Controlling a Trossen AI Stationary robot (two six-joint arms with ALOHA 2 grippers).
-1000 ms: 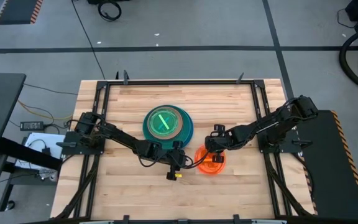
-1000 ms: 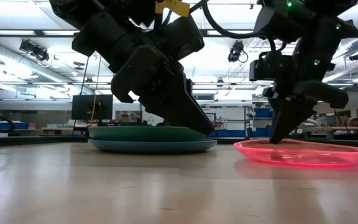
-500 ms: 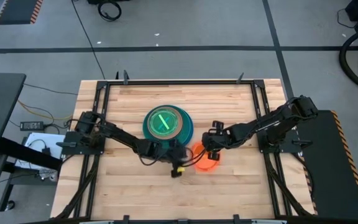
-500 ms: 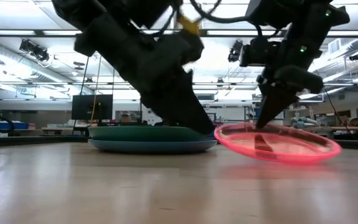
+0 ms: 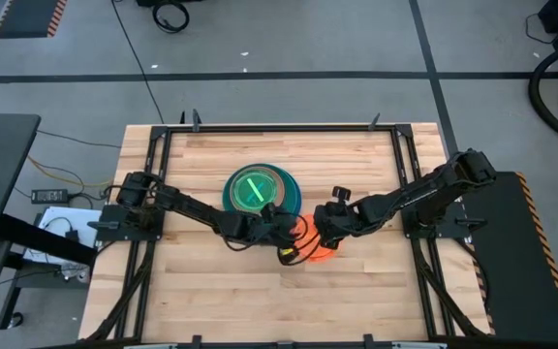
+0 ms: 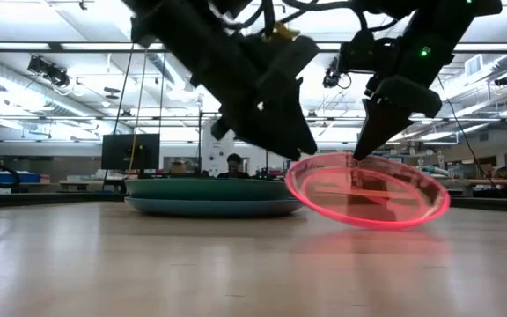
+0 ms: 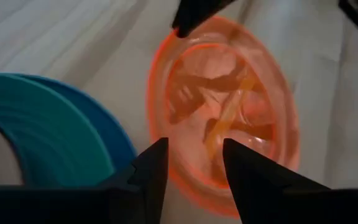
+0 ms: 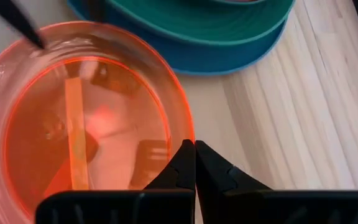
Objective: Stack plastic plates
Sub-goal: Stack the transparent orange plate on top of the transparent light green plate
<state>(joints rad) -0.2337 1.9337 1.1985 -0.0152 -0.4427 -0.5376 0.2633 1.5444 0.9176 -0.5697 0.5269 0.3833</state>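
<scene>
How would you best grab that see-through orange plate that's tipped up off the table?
By its thin raised rim. The orange plate is shallow and smooth, so only the edge gives two fingers something to pinch. The right gripper already clamps the rim on its own side. The left gripper, fingers apart, faces the opposite edge, which is probably the best second hold since the tilt leaves that rim exposed.

Wooden slatted table [image 5: 211, 291] in a black frame, grey floor [image 5: 289, 39] with cables, person [image 6: 233, 165] far behind

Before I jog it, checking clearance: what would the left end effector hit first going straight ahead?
Likely the orange plate: the left end effector, open, straddles its near rim. Beyond is the right end effector.
</scene>
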